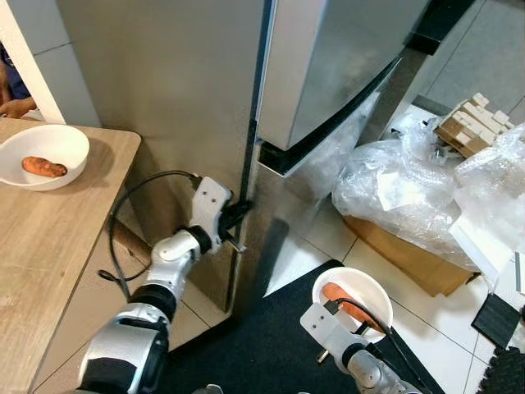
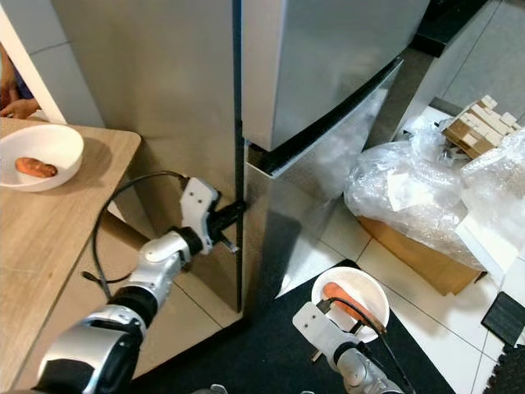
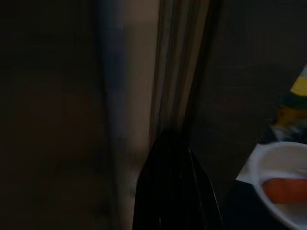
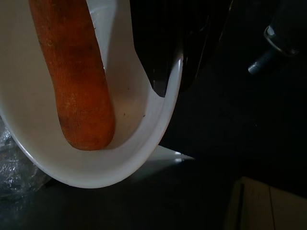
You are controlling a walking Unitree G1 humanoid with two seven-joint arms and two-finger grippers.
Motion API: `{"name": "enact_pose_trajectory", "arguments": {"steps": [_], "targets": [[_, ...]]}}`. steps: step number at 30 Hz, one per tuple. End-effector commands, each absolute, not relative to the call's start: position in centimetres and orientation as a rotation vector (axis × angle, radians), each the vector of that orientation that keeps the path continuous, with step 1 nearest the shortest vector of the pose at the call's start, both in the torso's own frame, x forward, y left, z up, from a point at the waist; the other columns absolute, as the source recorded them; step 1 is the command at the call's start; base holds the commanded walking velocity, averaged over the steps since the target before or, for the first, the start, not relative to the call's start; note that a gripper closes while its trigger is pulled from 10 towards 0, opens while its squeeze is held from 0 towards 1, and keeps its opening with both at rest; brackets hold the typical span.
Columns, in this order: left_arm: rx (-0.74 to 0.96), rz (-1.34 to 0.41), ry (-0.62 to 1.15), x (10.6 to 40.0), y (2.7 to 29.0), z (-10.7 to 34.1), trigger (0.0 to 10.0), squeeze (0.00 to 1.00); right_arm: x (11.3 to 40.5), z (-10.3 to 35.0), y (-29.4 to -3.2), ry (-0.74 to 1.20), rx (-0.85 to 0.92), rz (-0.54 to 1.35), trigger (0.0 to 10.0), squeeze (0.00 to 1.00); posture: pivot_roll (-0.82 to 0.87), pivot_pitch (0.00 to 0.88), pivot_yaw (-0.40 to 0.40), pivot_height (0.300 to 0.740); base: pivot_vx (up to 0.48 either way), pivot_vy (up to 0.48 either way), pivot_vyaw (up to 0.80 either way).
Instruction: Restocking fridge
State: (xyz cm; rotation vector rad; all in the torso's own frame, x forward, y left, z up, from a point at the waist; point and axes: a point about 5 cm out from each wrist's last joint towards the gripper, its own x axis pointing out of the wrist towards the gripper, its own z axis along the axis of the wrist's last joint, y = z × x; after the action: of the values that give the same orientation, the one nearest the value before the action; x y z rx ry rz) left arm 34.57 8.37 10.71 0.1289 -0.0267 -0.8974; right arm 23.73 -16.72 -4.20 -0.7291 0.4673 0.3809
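Your left tool (image 1: 238, 215) is at the fridge (image 1: 328, 74), its black fingers pushed against the dark vertical seam at the edge of the lower door (image 2: 316, 193). The left wrist view is very dark: the fingers (image 3: 175, 187) look pressed together, narrowing toward that seam, so the tool reads as closed, with nothing between them. The lower fridge door looks slightly open.

Your right tool (image 2: 361, 318) is low in front of you, over the dark mat (image 1: 254, 345), and it's clamped on the rim of a white bowl (image 1: 361, 283). The right wrist view shows it clearly: black fingers (image 4: 163, 52) pinch the bowl's edge, one inside and one outside. In the bowl lies a carrot (image 4: 79, 81), long and orange, resting along the bottom. The bowl hangs above the mat's edge, in front of the fridge's lower door and near it.

On your left stands a wooden table (image 1: 57, 246) with a second white bowl (image 1: 70, 144) on it, holding another orange vegetable (image 1: 43, 167). A person's hand (image 1: 16, 107) shows at the far corner of the table.

To your right, crumpled clear plastic wrap (image 1: 410, 189) lies heaped on a cardboard box (image 1: 410, 254) on the tiled floor (image 1: 435, 328).
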Motion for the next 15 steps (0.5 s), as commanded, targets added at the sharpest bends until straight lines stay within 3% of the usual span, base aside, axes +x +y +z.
{"name": "enact_pose_trajectory", "arguments": {"steps": [1,15], "targets": [[0.148,-1.012,0.008,33.6,5.7,9.9,10.0,0.0,23.2,-4.4,-17.3,0.475,-0.725,0.36,10.0,0.0,-0.09,0.159,-0.065,0.74,0.0,0.0,0.0],[0.095,-1.078,-0.01,32.8,5.5,9.8,10.0,0.0,22.0,-5.0,-18.4,0.513,-0.73,0.339,10.0,0.0,-0.1,0.158,-0.055,0.74,0.0,0.0,0.0]]}}
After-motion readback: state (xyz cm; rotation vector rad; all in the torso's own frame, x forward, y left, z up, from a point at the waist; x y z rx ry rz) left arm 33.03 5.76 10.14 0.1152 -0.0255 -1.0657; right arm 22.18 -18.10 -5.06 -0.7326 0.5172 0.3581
